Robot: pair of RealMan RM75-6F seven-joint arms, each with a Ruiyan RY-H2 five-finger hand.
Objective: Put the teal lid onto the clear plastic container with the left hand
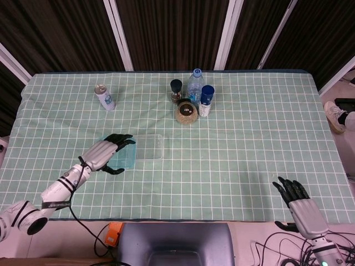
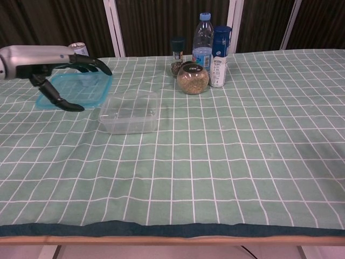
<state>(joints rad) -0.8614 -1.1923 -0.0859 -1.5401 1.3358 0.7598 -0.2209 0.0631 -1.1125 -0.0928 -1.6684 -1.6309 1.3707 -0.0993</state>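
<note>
While the left hand reaches over the flat teal plastic lid, fingers spread above it and thumb below, whether it grips is unclear. That lid is just beside the clear rectangular plastic container. Fingers apart, the right hand holds nothing.

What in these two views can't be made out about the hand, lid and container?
- Whether the left hand grips the teal lid: in both views its fingers cover any contact.
- Right hand: outside the chest view; seen only near the head view's edge.
- Clear plastic container: any contents are too faint in either view.
</note>
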